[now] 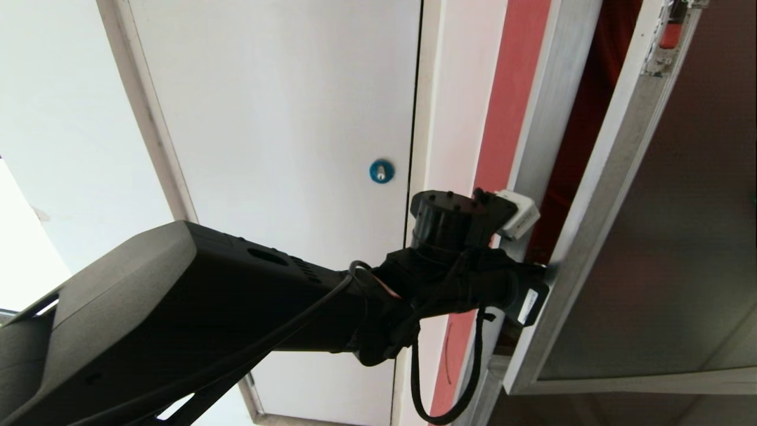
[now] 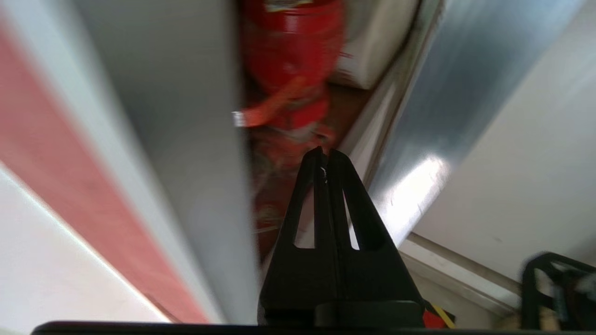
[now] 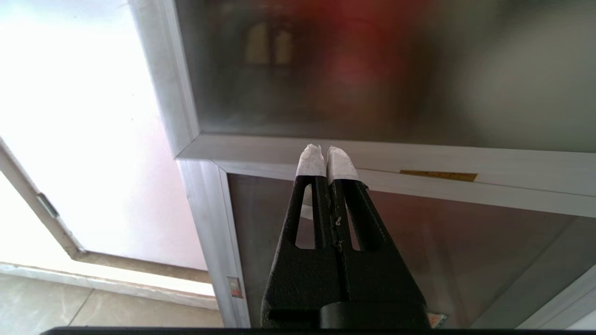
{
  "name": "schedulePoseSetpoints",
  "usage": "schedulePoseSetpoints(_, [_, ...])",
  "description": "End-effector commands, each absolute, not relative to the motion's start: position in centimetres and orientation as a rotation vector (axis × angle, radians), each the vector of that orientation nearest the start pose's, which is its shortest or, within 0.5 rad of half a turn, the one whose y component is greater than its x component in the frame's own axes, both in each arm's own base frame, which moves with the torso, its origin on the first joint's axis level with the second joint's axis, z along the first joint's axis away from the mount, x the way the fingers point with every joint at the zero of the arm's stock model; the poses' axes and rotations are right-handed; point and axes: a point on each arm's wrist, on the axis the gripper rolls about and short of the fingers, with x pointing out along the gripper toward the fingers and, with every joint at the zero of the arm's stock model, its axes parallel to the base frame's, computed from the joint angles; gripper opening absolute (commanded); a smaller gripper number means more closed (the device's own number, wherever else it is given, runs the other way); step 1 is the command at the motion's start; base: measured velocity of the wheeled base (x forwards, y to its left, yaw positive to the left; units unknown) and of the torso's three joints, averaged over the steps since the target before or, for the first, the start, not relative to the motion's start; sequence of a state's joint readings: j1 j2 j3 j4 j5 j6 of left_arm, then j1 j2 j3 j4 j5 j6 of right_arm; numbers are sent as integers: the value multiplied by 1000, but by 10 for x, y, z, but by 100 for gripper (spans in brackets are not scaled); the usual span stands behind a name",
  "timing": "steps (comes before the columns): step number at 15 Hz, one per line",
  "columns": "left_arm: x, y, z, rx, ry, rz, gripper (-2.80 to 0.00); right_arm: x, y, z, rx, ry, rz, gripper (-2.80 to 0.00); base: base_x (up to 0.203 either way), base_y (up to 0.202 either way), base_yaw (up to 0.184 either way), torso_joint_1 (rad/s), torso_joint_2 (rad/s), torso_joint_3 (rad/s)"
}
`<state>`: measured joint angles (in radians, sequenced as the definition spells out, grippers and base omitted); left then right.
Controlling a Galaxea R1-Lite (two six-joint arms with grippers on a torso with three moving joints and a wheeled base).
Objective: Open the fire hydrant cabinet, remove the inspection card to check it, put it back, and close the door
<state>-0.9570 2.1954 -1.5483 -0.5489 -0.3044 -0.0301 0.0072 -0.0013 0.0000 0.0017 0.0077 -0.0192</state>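
Head view shows the left gripper (image 1: 547,273), fingers pressed together, at the edge of the half-open door (image 1: 597,195); the right gripper (image 3: 327,160) is closed too.

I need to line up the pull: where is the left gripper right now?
In the head view the left gripper is right of centre, at the door's aluminium edge, in the gap between door and fire hydrant cabinet.

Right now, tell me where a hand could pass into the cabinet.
The only free way in is the narrow gap between the cabinet frame and the half-open door; the left gripper, fingers shut, already sits in it. Inside it is crowded: red hydrant gear and a white hose roll.
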Motion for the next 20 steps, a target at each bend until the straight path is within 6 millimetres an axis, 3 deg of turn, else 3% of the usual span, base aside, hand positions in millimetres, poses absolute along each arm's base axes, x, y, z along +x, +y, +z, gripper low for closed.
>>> schedulePoseSetpoints(1, [250,-378,196,4,109,-1275,-280,-23,0,75,-20,0,17,-280,0,0,0,0,0,0])
schedulePoseSetpoints(12, [194,-380,213,10,109,-1395,-280,-23,0,75,-20,0,17,-280,0,0,0,0,0,0])
schedulePoseSetpoints(20, [173,-386,215,11,110,-1449,-280,-23,0,75,-20,0,15,-280,0,0,0,0,0,0])
